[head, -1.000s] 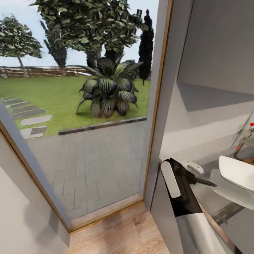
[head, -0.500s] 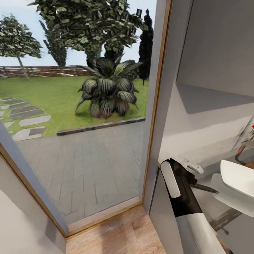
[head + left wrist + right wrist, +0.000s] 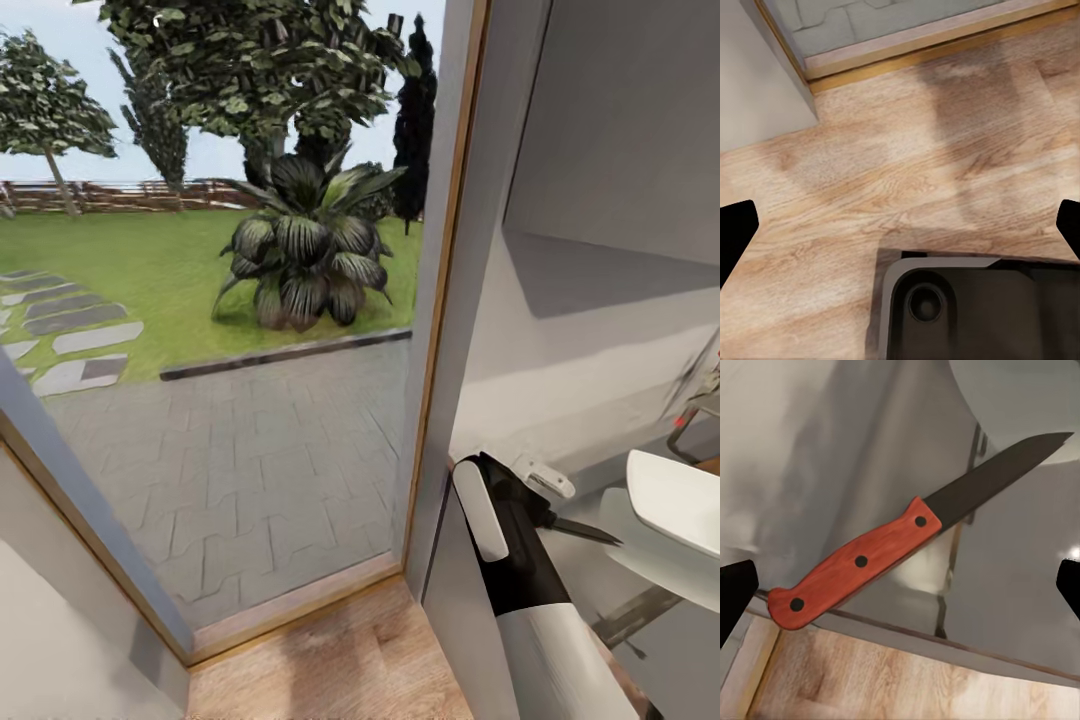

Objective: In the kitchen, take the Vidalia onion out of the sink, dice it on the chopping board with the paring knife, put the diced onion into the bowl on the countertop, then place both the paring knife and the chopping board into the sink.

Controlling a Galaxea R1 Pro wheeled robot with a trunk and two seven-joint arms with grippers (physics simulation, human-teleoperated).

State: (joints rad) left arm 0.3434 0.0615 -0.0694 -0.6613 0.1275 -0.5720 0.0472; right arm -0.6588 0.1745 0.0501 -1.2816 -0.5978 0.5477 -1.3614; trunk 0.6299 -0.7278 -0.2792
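Paring knife (image 3: 907,544) lies between the right gripper's open fingers just beside the bowl (image 3: 680,500), so grip it and carry it blade-level toward the sink; left gripper (image 3: 900,225) is spread apart.

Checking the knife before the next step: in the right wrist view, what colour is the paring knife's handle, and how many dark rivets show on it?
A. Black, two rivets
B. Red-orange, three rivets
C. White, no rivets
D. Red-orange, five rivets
B. In the right wrist view the paring knife has a red-orange handle with three dark rivets spaced along it, and a dark blade pointing away over the grey countertop.
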